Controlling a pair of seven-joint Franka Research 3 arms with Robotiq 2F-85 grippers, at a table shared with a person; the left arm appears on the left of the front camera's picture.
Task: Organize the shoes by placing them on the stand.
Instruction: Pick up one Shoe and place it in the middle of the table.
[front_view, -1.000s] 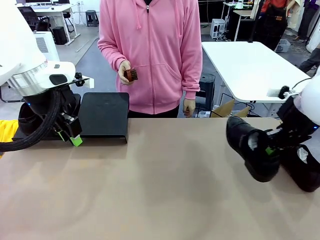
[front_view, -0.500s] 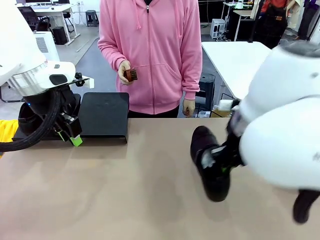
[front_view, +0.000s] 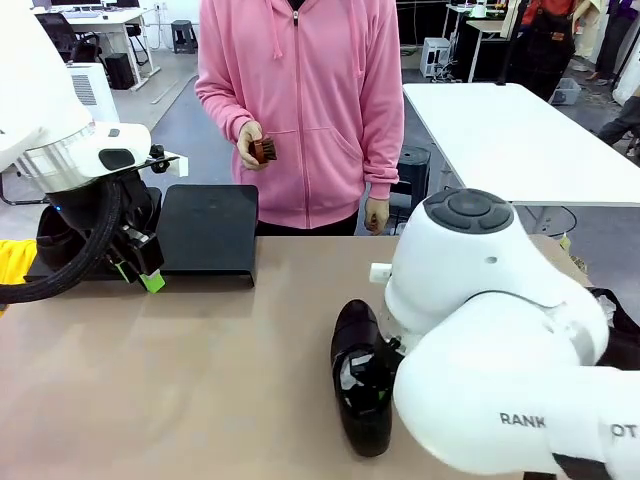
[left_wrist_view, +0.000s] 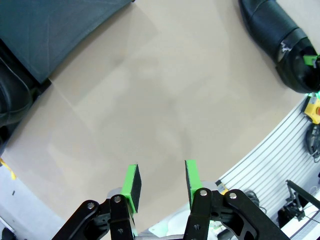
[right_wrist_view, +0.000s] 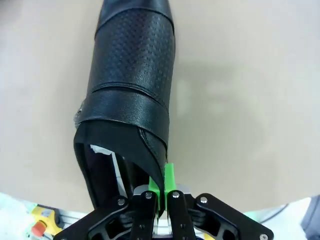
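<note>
My right gripper (right_wrist_view: 165, 188) is shut on the collar of a glossy black shoe (right_wrist_view: 132, 75), one green pad (right_wrist_view: 169, 176) showing beside the leather. In the front view that shoe (front_view: 358, 385) hangs toe away from me over the table's middle, half hidden by my bulky right arm. A second dark shoe (front_view: 625, 345) peeks out behind the arm at the far right. The black stand (front_view: 210, 230) sits at the far left edge of the table. My left gripper (left_wrist_view: 161, 181) is open over bare table beside the stand (left_wrist_view: 55, 25), with the held shoe (left_wrist_view: 277, 42) far off.
A person in a pink hoodie stands across the table holding a small brown brush (front_view: 262, 150). A glossy dark rounded shape (left_wrist_view: 11, 97) lies by the stand, too cut off to identify. Bare table (front_view: 220, 380) stretches between the stand and the held shoe.
My right arm has swung left with the shoe, from the table's right side to its middle, leaving the other shoe behind. The left arm and the person have stayed put.
</note>
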